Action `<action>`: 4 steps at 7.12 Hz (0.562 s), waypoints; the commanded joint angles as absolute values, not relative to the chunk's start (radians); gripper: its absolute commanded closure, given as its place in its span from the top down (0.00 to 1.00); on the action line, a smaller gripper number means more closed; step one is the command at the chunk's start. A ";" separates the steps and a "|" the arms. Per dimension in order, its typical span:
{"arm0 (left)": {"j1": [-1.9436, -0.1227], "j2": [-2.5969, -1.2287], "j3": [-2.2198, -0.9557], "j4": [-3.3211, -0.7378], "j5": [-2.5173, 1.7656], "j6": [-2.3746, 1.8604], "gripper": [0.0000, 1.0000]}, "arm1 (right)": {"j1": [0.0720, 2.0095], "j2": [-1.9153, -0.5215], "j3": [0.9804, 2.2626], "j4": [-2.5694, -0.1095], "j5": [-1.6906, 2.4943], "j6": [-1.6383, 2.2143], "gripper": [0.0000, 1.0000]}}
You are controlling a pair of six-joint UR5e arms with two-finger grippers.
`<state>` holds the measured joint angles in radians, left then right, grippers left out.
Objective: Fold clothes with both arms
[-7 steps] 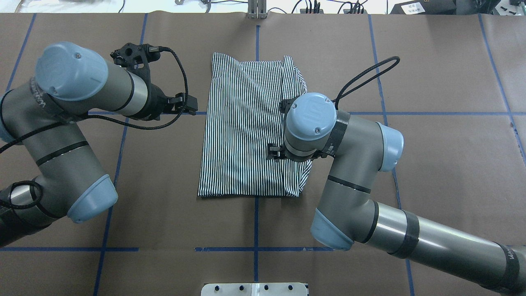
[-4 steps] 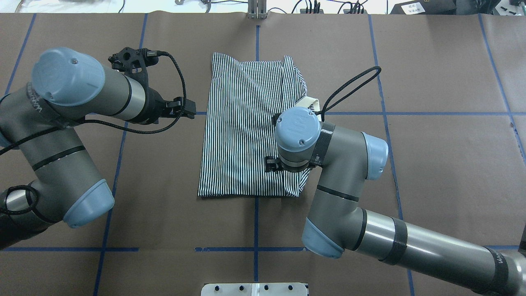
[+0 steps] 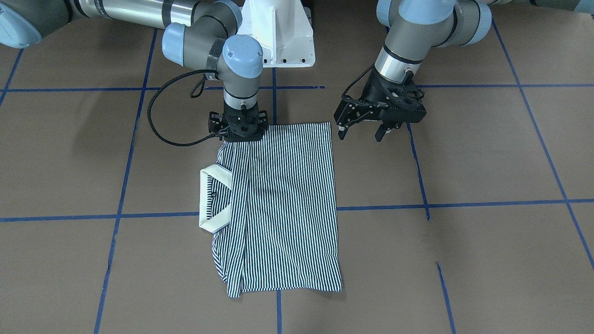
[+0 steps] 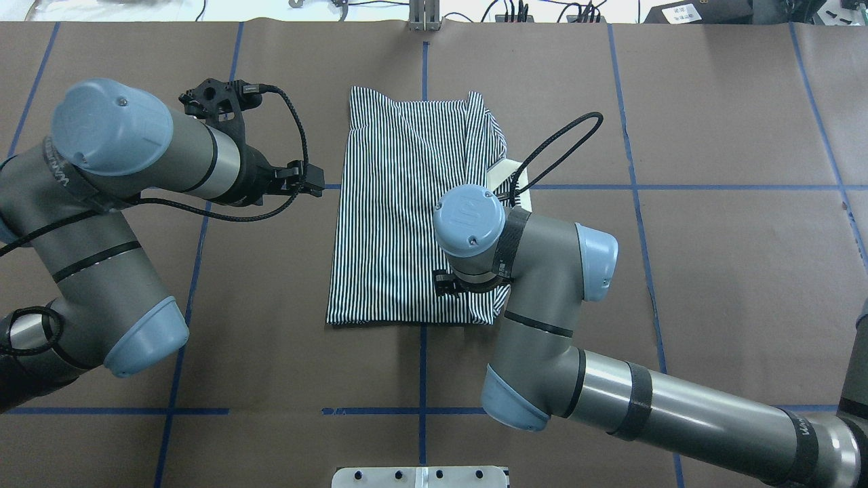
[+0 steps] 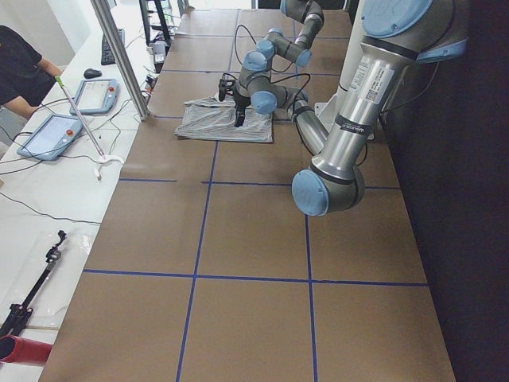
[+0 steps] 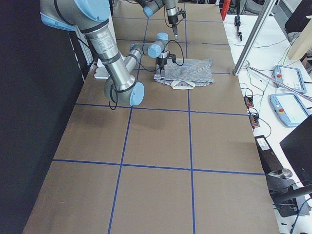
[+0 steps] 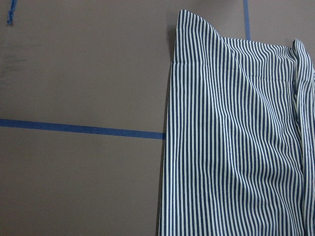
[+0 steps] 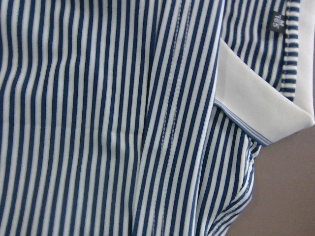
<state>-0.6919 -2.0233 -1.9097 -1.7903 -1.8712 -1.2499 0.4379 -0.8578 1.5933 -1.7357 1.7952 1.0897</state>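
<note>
The striped polo shirt (image 3: 283,204) lies folded lengthwise into a long flat rectangle on the brown table (image 4: 400,217). Its white collar (image 3: 211,199) sticks out at the shirt's edge on my right-arm side (image 4: 505,173). My right gripper (image 3: 239,137) points straight down over the shirt's near corner, low on the cloth. Its jaws look apart and hold nothing. Its wrist view shows striped cloth (image 8: 98,118), collar and a patch of table. My left gripper (image 3: 362,133) is open and empty just beside the shirt's other long edge (image 4: 315,186), off the cloth.
The white pedestal base (image 3: 278,32) stands at the table's near edge. Blue tape lines (image 4: 712,186) grid the brown table cover. A metal post (image 4: 424,17) stands at the far edge. An operator (image 5: 20,68) and tablets (image 5: 48,135) are beyond it.
My right arm has moved toward the robot's base and slightly left over the shirt, uncovering the white collar. The shirt has stayed put. My left arm has barely shifted.
</note>
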 commanded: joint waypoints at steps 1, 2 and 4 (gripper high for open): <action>-0.693 -2.023 -1.910 -1.793 -1.871 -1.253 1.00 | 0.434 -0.856 1.583 -1.738 1.795 1.089 1.00; -0.693 -2.022 -1.910 -1.793 -1.873 -1.252 1.00 | 0.433 -0.864 1.583 -1.741 1.796 1.089 1.00; -0.692 -2.022 -1.907 -1.798 -1.873 -1.255 1.00 | 0.433 -0.850 1.582 -1.798 1.796 1.088 1.00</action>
